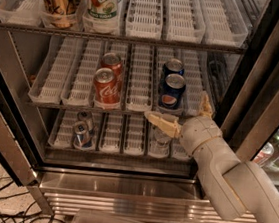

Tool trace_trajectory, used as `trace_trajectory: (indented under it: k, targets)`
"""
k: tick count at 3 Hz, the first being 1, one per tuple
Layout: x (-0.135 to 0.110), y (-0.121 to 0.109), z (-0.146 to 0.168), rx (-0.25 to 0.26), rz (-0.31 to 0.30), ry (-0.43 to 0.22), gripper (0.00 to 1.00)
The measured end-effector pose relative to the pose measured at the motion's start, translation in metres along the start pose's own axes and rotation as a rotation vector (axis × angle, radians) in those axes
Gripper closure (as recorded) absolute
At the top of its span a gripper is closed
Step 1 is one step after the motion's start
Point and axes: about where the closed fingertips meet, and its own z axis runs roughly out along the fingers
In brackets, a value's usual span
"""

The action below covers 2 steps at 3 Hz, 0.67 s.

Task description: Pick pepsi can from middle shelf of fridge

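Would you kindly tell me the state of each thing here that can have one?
fridge: open.
front pepsi can: upright on middle shelf, not gripped.
Coca-Cola cans: upright, same shelf.
tool: open, empty, at the shelf's front edge beside the front pepsi can.

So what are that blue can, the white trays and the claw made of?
The front pepsi can looks like aluminium: shiny silver top. The middle shelf's trays look like matte white slotted plastic. The claw, open just below that can, seems cream plastic, perhaps coated.
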Motion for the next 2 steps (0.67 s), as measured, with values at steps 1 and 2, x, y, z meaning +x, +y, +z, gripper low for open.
trace_trajectory:
  k: [1, 2]
  targets:
    - [0.0032, -0.0045, 0.0017, 0.022, 0.017, -0.019, 0.00]
    - [0.0049, -0.0058, 0.0016, 0.026, 0.017, -0.021, 0.00]
